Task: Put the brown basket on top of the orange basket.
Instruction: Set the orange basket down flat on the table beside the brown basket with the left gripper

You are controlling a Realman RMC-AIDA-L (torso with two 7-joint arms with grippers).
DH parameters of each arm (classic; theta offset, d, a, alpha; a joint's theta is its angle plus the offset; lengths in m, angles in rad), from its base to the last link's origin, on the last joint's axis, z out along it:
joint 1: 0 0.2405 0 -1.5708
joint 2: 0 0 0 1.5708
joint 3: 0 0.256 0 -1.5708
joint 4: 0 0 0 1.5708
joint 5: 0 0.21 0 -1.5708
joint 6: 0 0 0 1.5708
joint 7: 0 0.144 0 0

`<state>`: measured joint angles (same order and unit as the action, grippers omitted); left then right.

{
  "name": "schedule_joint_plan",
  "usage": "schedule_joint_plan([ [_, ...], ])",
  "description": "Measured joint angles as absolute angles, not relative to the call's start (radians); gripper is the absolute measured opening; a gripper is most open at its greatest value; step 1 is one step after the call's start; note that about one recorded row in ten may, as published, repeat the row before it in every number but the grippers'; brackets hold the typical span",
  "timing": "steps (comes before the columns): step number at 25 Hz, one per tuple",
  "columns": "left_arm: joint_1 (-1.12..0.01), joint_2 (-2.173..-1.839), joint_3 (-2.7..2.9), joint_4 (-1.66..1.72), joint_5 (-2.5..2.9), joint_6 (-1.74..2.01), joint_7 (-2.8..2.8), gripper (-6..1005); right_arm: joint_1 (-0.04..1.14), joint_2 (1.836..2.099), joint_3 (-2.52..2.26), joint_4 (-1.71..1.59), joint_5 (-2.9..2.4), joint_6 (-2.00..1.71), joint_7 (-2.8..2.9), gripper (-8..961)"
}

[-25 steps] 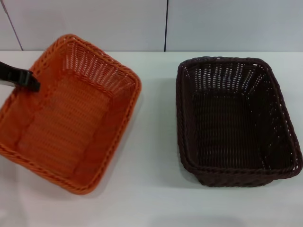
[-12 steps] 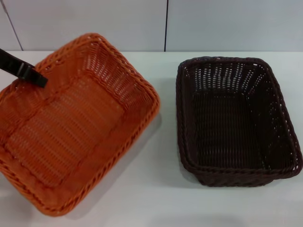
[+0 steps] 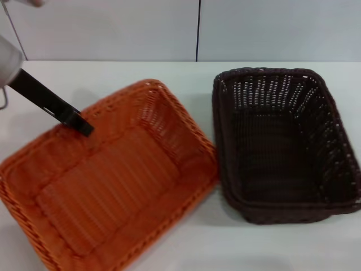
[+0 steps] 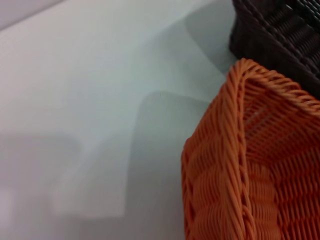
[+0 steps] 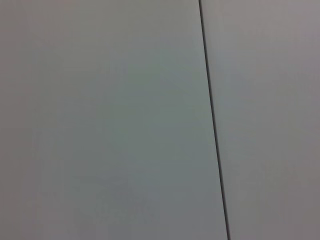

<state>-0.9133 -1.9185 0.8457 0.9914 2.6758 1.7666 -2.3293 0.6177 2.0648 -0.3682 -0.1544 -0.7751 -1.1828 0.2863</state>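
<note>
The orange basket fills the left half of the head view, raised and tilted, its right corner close against the brown basket. My left gripper reaches in from the upper left with a black finger over the orange basket's far rim and is shut on that rim. The brown basket rests flat on the table at the right, empty. The left wrist view shows an orange basket corner with the brown basket's side just beyond it. My right gripper is out of view.
The white table carries both baskets. A pale wall with a dark vertical seam stands just behind the table. The right wrist view shows only that wall and its seam.
My left gripper has moved right and toward me with the orange basket, which has risen, swung and come up against the brown basket. The brown basket has barely moved.
</note>
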Motion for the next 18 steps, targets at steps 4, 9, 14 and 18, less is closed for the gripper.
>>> schedule_joint_plan([
  [4, -0.92, -1.93, 0.854, 0.987, 2.675, 1.765, -2.323, 171, 0.618, 2.065, -0.368, -0.151, -0.775, -1.183, 0.286, 574],
  [9, -0.965, -2.02, 0.871, 0.98, 2.67, 1.743, -2.276, 171, 0.618, 2.065, -0.368, -0.139, -0.776, -1.183, 0.281, 574],
  [14, -1.001, -2.059, 0.885, 0.951, 2.654, 1.686, -2.243, 171, 0.614, 2.065, -0.368, -0.134, -0.776, -1.184, 0.28, 574],
  [18, -1.034, -2.06, 0.922, 0.871, 2.595, 1.619, -2.225, 171, 0.606, 2.065, -0.368, -0.132, -0.776, -1.194, 0.28, 574],
])
